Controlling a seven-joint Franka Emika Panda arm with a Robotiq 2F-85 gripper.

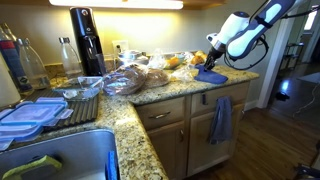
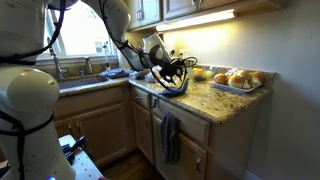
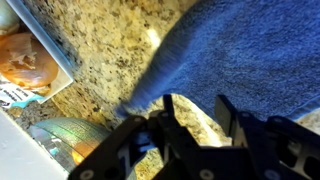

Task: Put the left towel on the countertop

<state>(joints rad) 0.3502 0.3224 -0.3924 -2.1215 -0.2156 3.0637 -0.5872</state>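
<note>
- Black fingers [image 3: 168,112] of the end effector [image 3: 195,102] fill the bottom of the wrist view, closest to the lens. They're spread apart with a clear gap, and as far as I can see nothing is pinched between them.
- Right past them the blue towel [image 3: 240,50] takes up the upper right of that frame, lying rumpled on the speckled granite surface [image 3: 100,50]. 1 corner of it trails down toward the fingers at lower center.
- Along the left edge of the wrist view there's a white-rimmed tray [image 3: 48,42] with something orange-brown in it. Too blurry to say what.
- In an exterior view the end effector [image 1: 213,62] sits low over the blue towel [image 1: 210,74] at right center, close to the rounded front edge of the surface. Can't tell whether it's actually touching the cloth.
- From the opposite angle the blue towel shows as a dark blue heap [image 2: 172,88] mid-frame, right at the edge of the surface, with the end effector just above it.
- 1 slate towel [image 1: 220,120] hangs down the cabinet front [image 1: 165,135] below, at lower right.
- White arm [image 1: 245,30] comes in from the upper right corner.
- Over to the left on the same surface: a black soda maker [image 1: 88,40] at upper left of center, bagged bread [image 1: 135,78] in the middle, and a steel sink [image 1: 70,150] at lower left.
</note>
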